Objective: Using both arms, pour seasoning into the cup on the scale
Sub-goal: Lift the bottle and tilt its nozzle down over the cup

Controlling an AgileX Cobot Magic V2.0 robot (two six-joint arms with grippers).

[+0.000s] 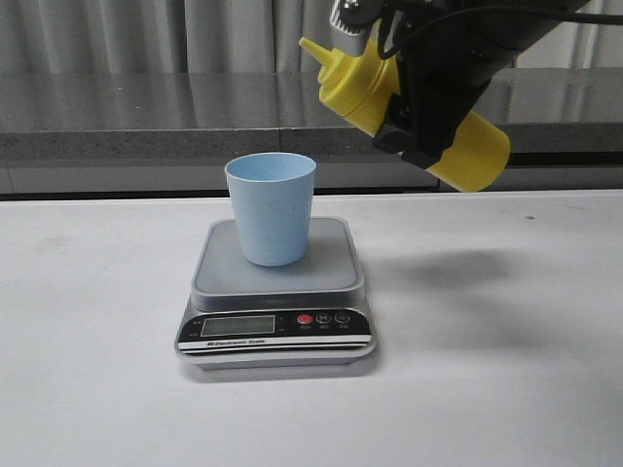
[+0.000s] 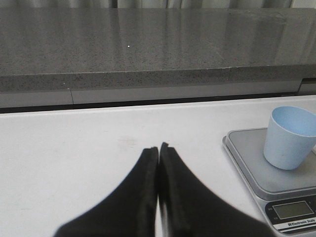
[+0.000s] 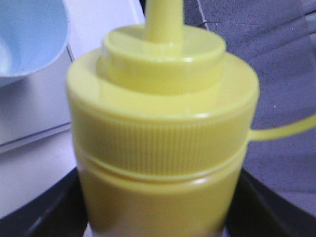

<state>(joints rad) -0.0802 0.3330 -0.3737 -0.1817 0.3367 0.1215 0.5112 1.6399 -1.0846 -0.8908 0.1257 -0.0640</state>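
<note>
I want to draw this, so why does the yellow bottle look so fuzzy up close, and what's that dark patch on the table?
Right wrist view: the bottle fills the frame, too near to focus. Front view: everything's sharp; the dark patch is probably the shadow of the raised bottle and right gripper.

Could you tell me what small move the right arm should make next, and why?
Probably shift the right gripper left and slightly down. It holds the seasoning bottle tilted, but the nozzle sits at or just past the cup rim's right edge, high above it on the scale.
</note>
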